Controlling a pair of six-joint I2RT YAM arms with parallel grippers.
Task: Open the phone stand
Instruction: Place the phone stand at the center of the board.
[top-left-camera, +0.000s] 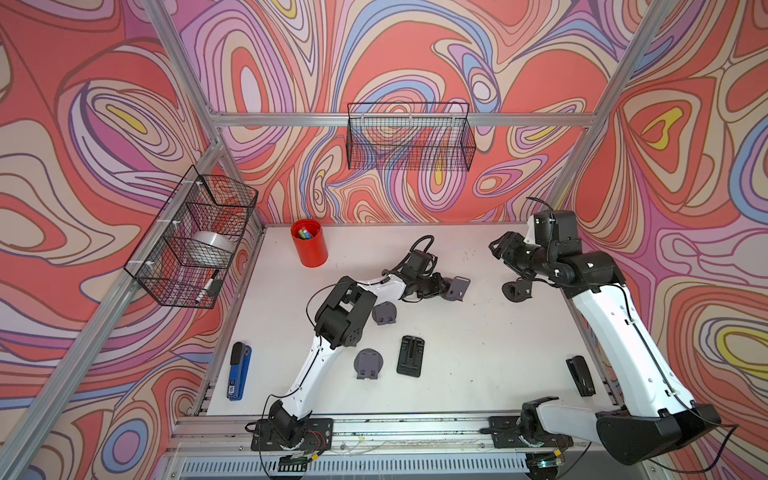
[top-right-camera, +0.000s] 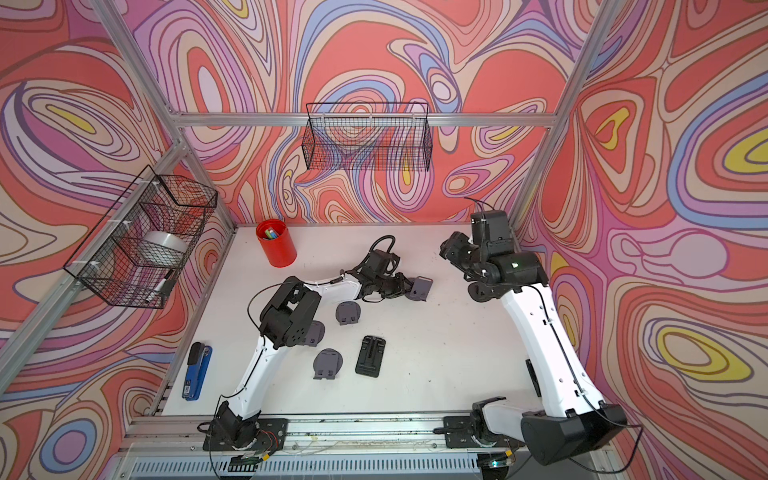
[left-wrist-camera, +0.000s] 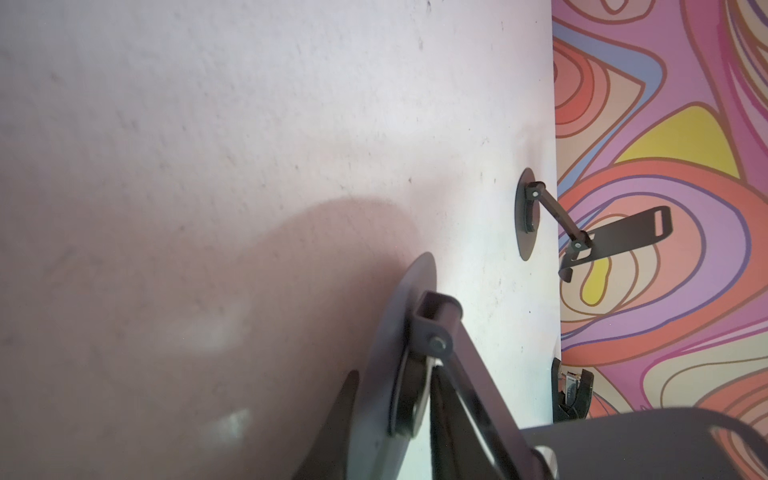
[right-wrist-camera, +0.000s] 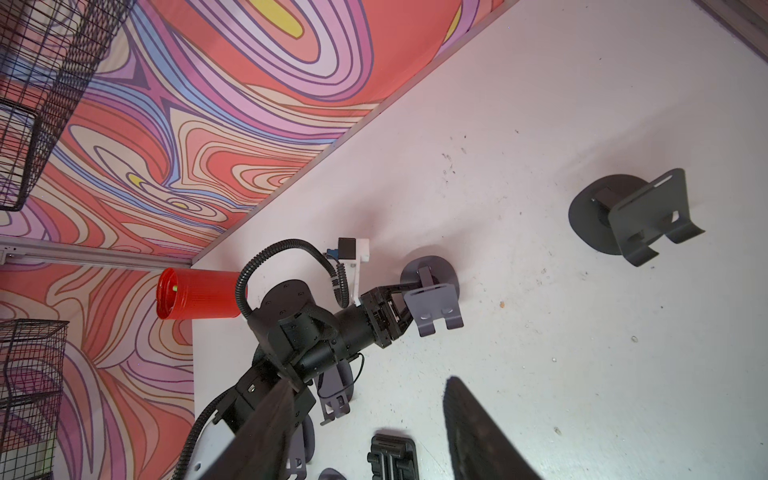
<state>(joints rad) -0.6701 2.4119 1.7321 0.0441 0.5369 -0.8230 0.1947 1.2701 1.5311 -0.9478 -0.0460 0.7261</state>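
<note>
- The grey phone stand (top-left-camera: 458, 287) sits on the white table (top-left-camera: 478, 357), near the middle and toward the back. Its round foot lies flat and its plate is tipped up, so it looks open.
- The left gripper (right-wrist-camera: 402, 306) is right at the left side of this stand. Its pincer is a little bit apart, close by the stand's thin arm. I cannot tell if it squeezes the stand or only touches it.
- The right gripper (top-left-camera: 497, 248) hangs in the air near the back wall. In the right wrist view its fingers (right-wrist-camera: 478, 432) are wide apart and hold nothing.
- A darker stand (top-left-camera: 516, 289) sits under the right arm's wrist. It is near the grey one but apart from it, and it is open too.
- One folded stand (top-left-camera: 384, 312) lies just beside the left arm's elbow. Another folded stand (top-left-camera: 368, 363) lies nearer the front.
- In a top view a third folded stand (top-right-camera: 314, 332) peeks out from behind that elbow. The arm hides most of it.
- A flat black holder (top-left-camera: 410, 356) lies beside the front folded stand.
- A blue stapler (top-left-camera: 239, 371) lies at the left edge of the table. A black stapler (top-left-camera: 581, 375) lies at the right edge, near the right arm.
- A red cup (top-left-camera: 309, 243) with pens stands in the back left corner.
- A wire basket (top-left-camera: 195, 237) on the left wall holds a roll of tape (top-left-camera: 212, 245) and a marker (top-left-camera: 208, 286). A second wire basket (top-left-camera: 409, 137) hangs on the back wall.
</note>
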